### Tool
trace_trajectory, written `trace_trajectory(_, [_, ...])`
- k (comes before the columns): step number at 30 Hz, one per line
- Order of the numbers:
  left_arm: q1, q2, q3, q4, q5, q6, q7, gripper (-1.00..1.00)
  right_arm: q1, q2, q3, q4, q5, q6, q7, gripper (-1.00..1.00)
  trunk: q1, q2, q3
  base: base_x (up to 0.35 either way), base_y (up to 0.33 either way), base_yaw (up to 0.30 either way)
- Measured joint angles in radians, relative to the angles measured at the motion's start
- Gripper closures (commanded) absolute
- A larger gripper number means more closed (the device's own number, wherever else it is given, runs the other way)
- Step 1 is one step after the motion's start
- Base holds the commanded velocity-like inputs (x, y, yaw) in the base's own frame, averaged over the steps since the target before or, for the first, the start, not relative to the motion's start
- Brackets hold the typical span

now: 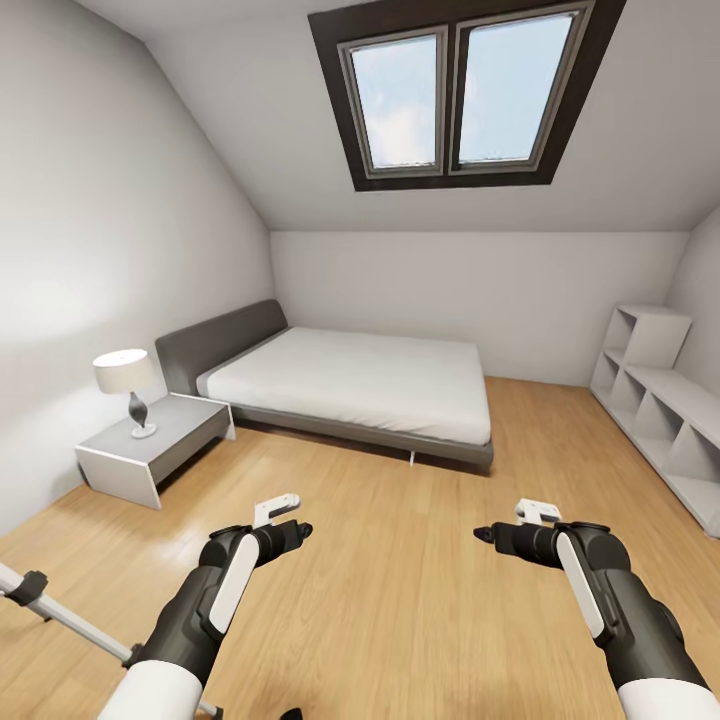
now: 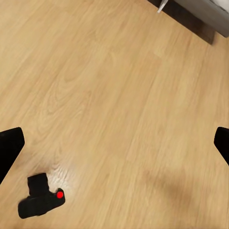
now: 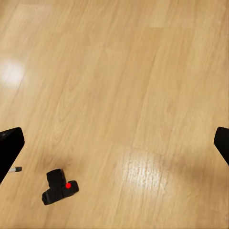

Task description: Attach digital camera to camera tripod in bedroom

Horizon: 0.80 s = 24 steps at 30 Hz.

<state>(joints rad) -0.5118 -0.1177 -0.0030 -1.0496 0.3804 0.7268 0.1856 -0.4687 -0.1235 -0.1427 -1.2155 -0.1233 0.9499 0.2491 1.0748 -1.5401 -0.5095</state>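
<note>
The digital camera (image 2: 42, 200), small and black with a red button, lies on the light wood floor; the right wrist view shows the digital camera (image 3: 59, 187) too, well below both hands. A thin silver leg of the camera tripod (image 1: 62, 612) with a black joint crosses the head view's lower left corner, beside my left arm. My left gripper (image 1: 293, 530) and right gripper (image 1: 488, 536) hover over the floor, both open and holding nothing. In the wrist views the left fingers (image 2: 9, 148) and right fingers (image 3: 9, 148) stand wide apart.
The bedroom has a grey-framed white bed (image 1: 360, 385) ahead, a white nightstand (image 1: 150, 450) with a lamp (image 1: 128, 385) at the left, a low white shelf unit (image 1: 660, 410) along the right wall and a skylight (image 1: 460, 90). Wood floor (image 1: 400, 560) stretches between me and the bed.
</note>
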Motion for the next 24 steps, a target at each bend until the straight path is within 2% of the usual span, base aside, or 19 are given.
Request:
trace_trajectory(6, [0.0, 0.004, 0.006, 0.004, 0.017, -0.001, -0.007, -1.0, 0.0, -0.001, 0.0, 0.007, -0.004, 0.002, 0.0, -1.0, 0.023, -0.042, -0.019, 0.0, 0.0, 0.0])
trace_trajectory(15, [0.0, 0.019, 0.018, 0.002, 0.108, -0.007, -0.003, -1.0, 0.0, -0.001, -0.003, 0.008, -0.005, 0.002, 0.0, -1.0, 0.058, -0.105, -0.047, 0.0, 0.0, 0.0])
trace_trajectory(24, [0.0, 0.032, 0.023, 0.003, 0.126, -0.01, 0.001, -1.0, 0.0, 0.001, -0.025, -0.001, -0.009, 0.01, 0.0, -1.0, 0.092, -0.168, -0.075, 0.0, 0.0, 0.0])
